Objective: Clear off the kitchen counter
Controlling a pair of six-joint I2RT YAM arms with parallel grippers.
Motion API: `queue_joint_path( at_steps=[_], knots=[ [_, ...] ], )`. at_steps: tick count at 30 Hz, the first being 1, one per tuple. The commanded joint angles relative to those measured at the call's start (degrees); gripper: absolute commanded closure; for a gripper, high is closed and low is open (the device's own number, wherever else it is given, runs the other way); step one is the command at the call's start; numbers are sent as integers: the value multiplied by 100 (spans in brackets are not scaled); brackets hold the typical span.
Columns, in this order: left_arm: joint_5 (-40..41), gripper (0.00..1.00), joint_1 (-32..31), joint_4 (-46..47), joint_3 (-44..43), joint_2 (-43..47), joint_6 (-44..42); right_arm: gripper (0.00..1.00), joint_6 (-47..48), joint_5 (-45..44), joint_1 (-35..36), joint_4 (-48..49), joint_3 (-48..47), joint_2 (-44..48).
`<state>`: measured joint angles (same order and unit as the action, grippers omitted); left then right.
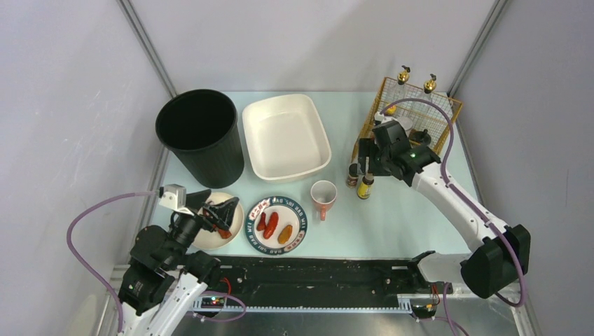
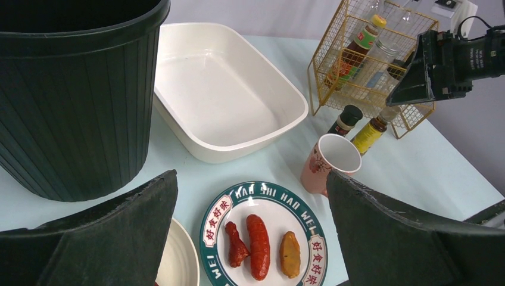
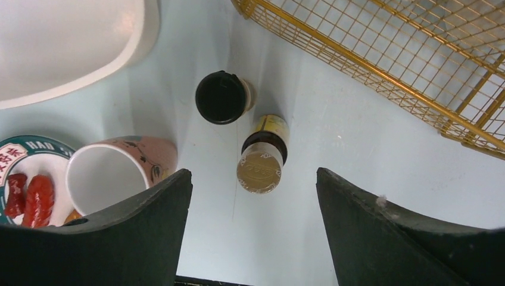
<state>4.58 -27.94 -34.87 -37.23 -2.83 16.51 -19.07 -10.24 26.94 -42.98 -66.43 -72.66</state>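
**Counter laden, both pincers spread wide**

The pale mint-green kitchen counter [image 1: 399, 217] fills the middle of the top view, its black rail running along the lower edge. At upper left on it stands a tall black ribbed plastic bin [image 1: 199, 136]. Just to its right is a white rectangular tub [image 1: 286, 136], which shows nothing inside. A gold wire rack [image 1: 440, 115] sits at upper right, with bottles inside it.

The left gripper [image 2: 250, 176], at lower left in the top view, hangs with its fingers far apart and nothing between them. It hangs over a plain cream round dish [image 1: 236, 212]. The right gripper [image 3: 253, 173], near the rack's lower left corner, is likewise spread and empty.

Right of the cream dish lies a round white plate with a green lettered rim [image 1: 301, 222]. It carries a red sausage, a small red-brown drumstick and an orange-brown piece [image 2: 259, 247]. A pink patterned cup [image 1: 323, 198] stands upright just beyond the plate, towards the right.

Two small bottles stand beside the cup, close together. The yellow-labelled bottle [image 3: 262, 161] is directly below the gap in the right gripper. The black-capped bottle [image 3: 220, 97] stands next to it.
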Motion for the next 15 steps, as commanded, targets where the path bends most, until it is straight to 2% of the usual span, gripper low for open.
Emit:
queue_joint_path(
  at_steps=[1,8,11,13,15],
  knots=[
    [52,2,1,107,32,-119,-18,21,-118,-201,2,100,62,-150],
    [72,2,0,106,32,-104,-21,36,-144,-124,-5,169,105,-460],
    [81,2,0,107,34,-87,-26,39,-149,-140,-5,220,179,-517],
    [91,2,0,104,32,-73,-21,44,-150,-152,-4,228,195,-550],
    [100,2,-1,105,32,-64,-27,55,-150,-157,-4,229,210,-557]
  ],
)
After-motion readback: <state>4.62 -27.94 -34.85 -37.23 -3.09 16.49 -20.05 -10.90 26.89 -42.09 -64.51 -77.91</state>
